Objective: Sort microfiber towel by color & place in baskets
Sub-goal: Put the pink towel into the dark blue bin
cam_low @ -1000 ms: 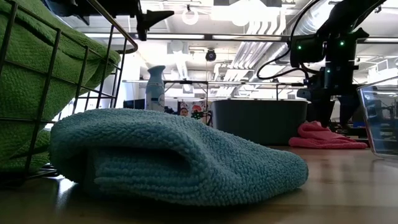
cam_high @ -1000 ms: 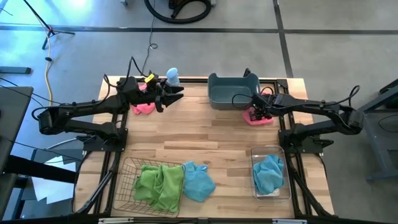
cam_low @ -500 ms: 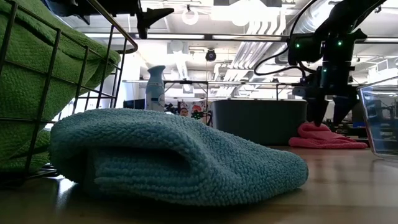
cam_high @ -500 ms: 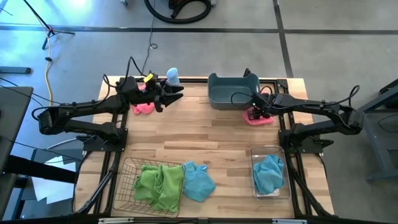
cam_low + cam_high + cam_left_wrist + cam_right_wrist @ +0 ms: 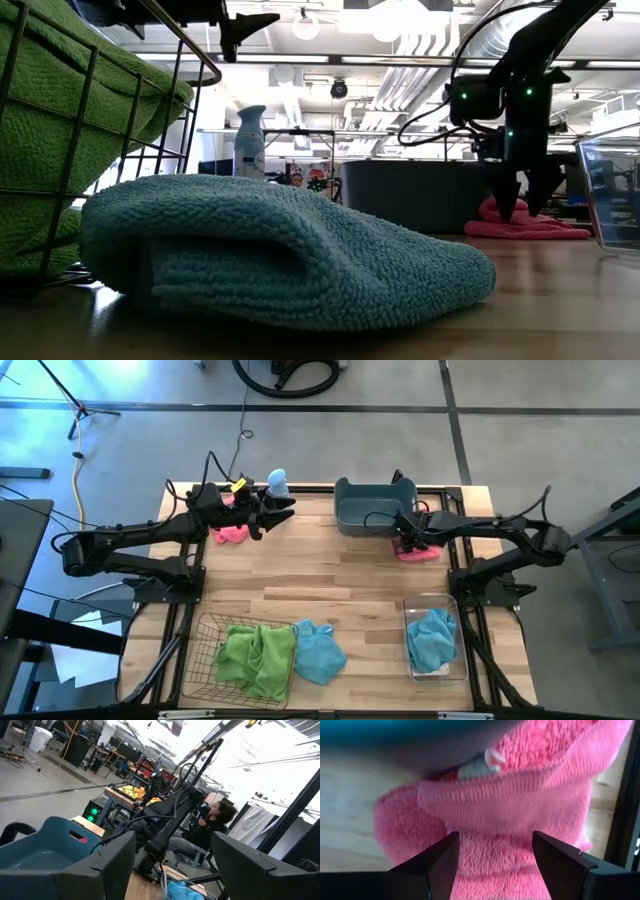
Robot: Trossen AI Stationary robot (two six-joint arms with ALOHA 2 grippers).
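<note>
My right gripper (image 5: 405,543) is open, fingers pointing down over a pink towel (image 5: 425,552) that lies on the table against the blue-grey tub (image 5: 375,510). In the right wrist view the towel (image 5: 520,795) fills the gap between the fingers. My left gripper (image 5: 283,510) is open and empty, held above the table at the far left, beside a second pink towel (image 5: 232,534). A green towel (image 5: 255,652) lies in the wire basket (image 5: 200,650). One blue towel (image 5: 320,652) lies on the table beside it, and another (image 5: 432,638) lies in the clear bin (image 5: 410,605). My right gripper stands open over the pink towel's end nearest the tub (image 5: 485,825), fingers (image 5: 505,200) coming from above and pointing down. Whether the fingertips touch the cloth I cannot tell. The towel lies loosely bunched on the table.
A spray bottle (image 5: 277,482) stands at the far edge, close to my left gripper. The tub's wall (image 5: 415,195) stands just behind the pink towel. The bare wood in the table's middle (image 5: 340,580) is free room.
My right gripper has moved a little toward the table's left edge, along the pink towel toward the tub, and has come down slightly. The towel has stayed where it was.
</note>
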